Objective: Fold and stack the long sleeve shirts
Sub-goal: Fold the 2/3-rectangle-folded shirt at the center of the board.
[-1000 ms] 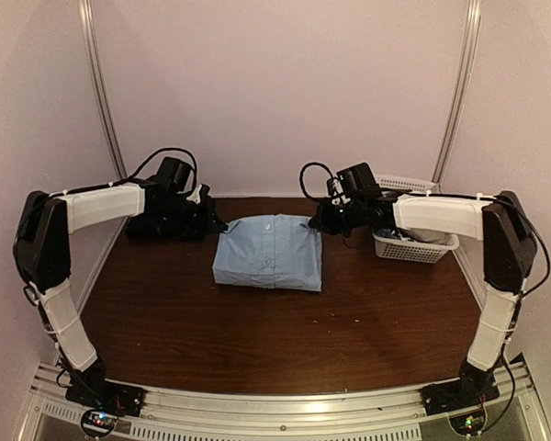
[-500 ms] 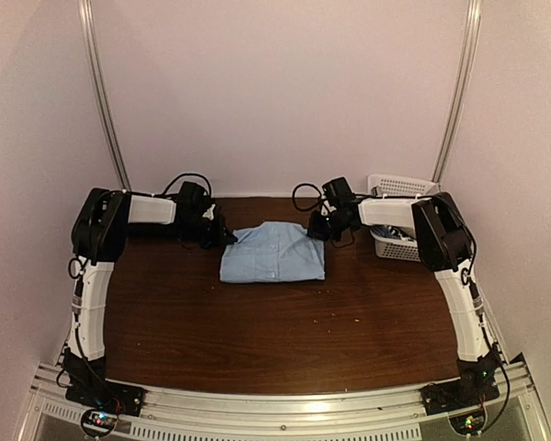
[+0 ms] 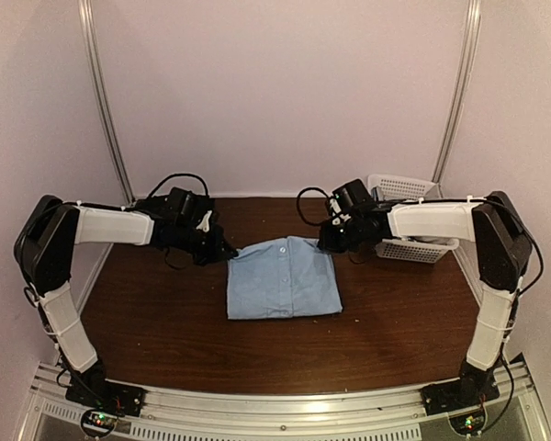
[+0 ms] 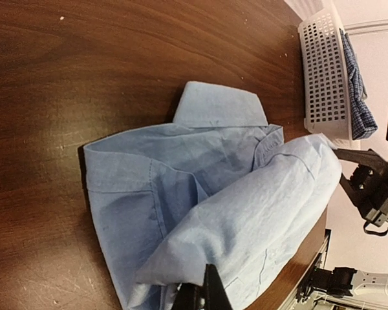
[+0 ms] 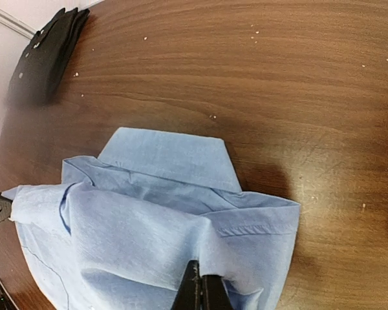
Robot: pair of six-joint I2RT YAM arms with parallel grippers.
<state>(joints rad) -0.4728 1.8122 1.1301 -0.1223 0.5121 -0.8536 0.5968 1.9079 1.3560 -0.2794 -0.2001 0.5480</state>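
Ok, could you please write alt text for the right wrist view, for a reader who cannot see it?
The right end effector pinches the edge of a folded light blue shirt on a dark wooden table. A folded black shirt lies apart at upper left.

White lattice basket holding blue checked cloth, far right on brown wooden table

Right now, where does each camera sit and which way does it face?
Top external: above, behind the bases, facing down; both arms show.
Left wrist: over the left gripper, facing across the light blue shirt toward the basket.
Right wrist: over the right gripper, facing toward the black shirt.
All share the light blue shirt.
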